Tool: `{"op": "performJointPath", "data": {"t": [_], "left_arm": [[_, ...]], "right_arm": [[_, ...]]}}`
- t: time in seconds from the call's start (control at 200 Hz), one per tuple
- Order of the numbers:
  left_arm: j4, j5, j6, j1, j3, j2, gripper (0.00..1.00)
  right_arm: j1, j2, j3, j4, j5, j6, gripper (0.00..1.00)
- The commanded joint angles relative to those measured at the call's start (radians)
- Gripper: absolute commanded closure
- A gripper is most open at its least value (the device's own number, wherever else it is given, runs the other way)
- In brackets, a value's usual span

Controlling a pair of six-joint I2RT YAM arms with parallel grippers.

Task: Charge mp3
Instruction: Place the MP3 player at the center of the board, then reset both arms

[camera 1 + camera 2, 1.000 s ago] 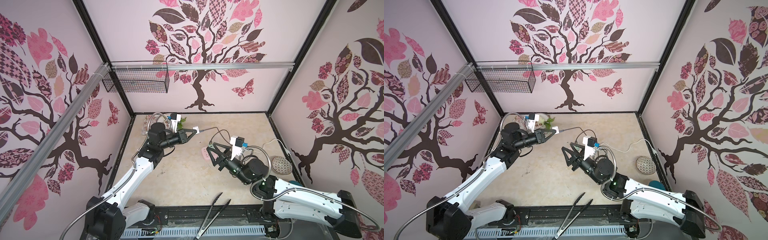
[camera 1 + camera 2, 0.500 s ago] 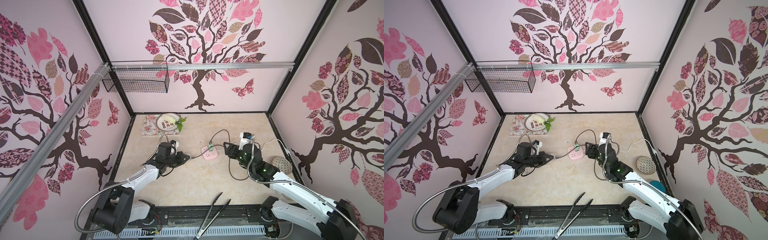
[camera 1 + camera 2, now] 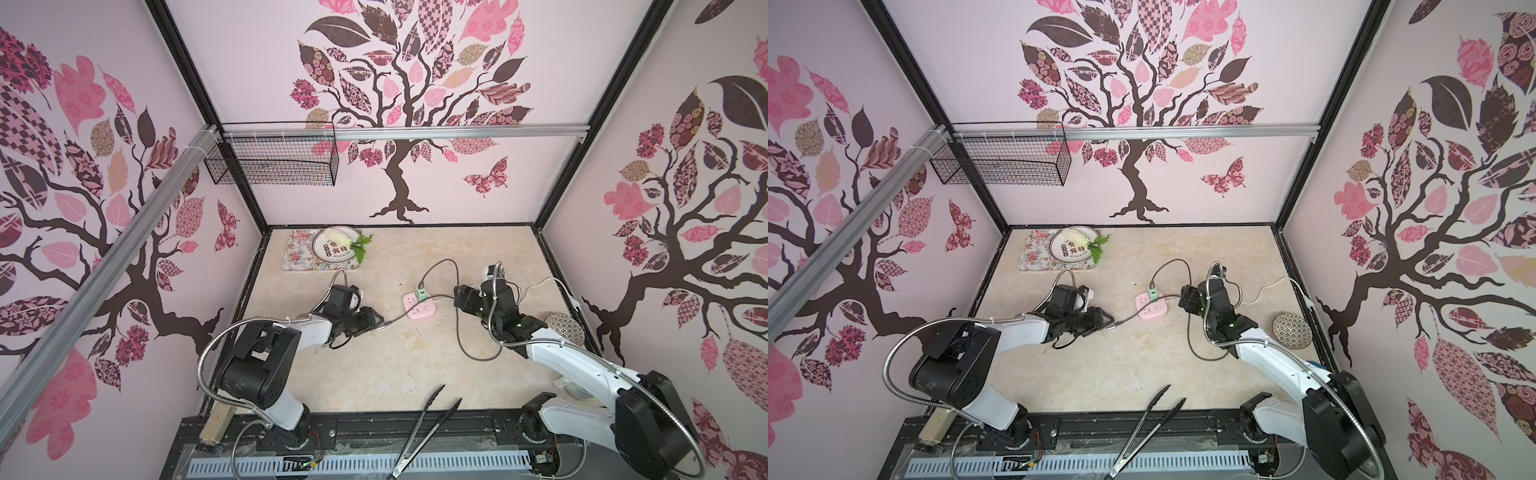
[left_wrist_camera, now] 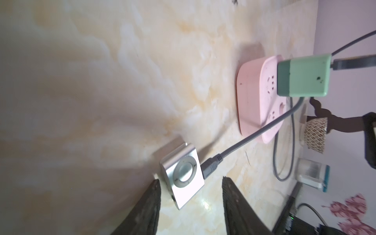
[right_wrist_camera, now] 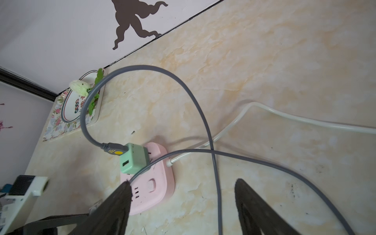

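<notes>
The mp3 (image 4: 181, 179), a small silver square with a round dial, lies on the marble tabletop with a grey cable (image 4: 252, 138) plugged into its edge. My left gripper (image 4: 190, 180) is open around it: one finger is close beside it, the other stands clear. In both top views the left gripper (image 3: 376, 322) (image 3: 1106, 322) sits low, left of the pink power strip (image 3: 419, 309) (image 3: 1152, 309). A mint-green charger (image 5: 133, 158) stands in the strip and carries the cable's other end. My right gripper (image 5: 182, 182) (image 3: 457, 297) hovers open just right of the strip, holding nothing.
A white cord (image 5: 284, 116) runs from the strip toward the right wall. A plate (image 3: 336, 248) with a flower rests on a floral mat (image 3: 297, 253) at the back left. A patterned bowl (image 3: 564, 328) sits at the right, metal tongs (image 3: 424, 432) at the front edge.
Both arms have dropped, the left one to the tabletop. The left jaws, shut before, have opened and let go of the mp3. The right jaws have widened.
</notes>
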Motion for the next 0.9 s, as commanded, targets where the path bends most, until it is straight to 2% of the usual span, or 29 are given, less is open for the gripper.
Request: {"op": "performJointPath", "data": {"t": [0.0,0.085,0.13,0.235,0.345,0.44,0.51,0.62,0.77,0.89], "left_arm": [[-0.168,-0.147,0.079,-0.001,0.054,0.016,0.26],[-0.277,-0.206,0.138,0.0,0.105,0.009,0.24],[-0.334,-0.274,0.173,-0.001,0.133,-0.011,0.24],[-0.475,-0.493,0.264,0.001,0.221,-0.093,0.24],[-0.472,-0.736,0.354,0.018,0.25,-0.186,0.23],[-0.35,-0.885,0.424,0.082,0.184,-0.221,0.22],[-0.242,-0.915,0.441,0.15,0.116,-0.227,0.22],[-0.079,-1.004,0.466,0.224,0.018,-0.254,0.22],[0.227,-0.948,0.475,0.323,-0.173,-0.337,0.21],[0.555,-0.911,0.534,0.361,-0.305,-0.303,0.21]], "right_arm": [[-0.061,0.017,0.007,0.05,0.003,-0.037,0.13],[-0.099,0.013,0.009,0.056,0.035,-0.075,0.09],[-0.113,0.007,0.004,0.066,0.07,-0.101,0.08],[-0.186,-0.005,-0.026,0.121,0.106,-0.135,0.06],[-0.302,0.0,-0.091,0.249,0.115,-0.163,0.05],[-0.325,0.02,-0.188,0.475,0.205,-0.277,0.02],[-0.328,0.053,-0.237,0.618,0.23,-0.346,0.0],[-0.329,0.123,-0.221,0.612,0.254,-0.427,0.01],[-0.371,0.193,-0.296,0.767,0.216,-0.44,0.0],[-0.431,0.223,-0.296,0.831,0.157,-0.43,0.0]]}}
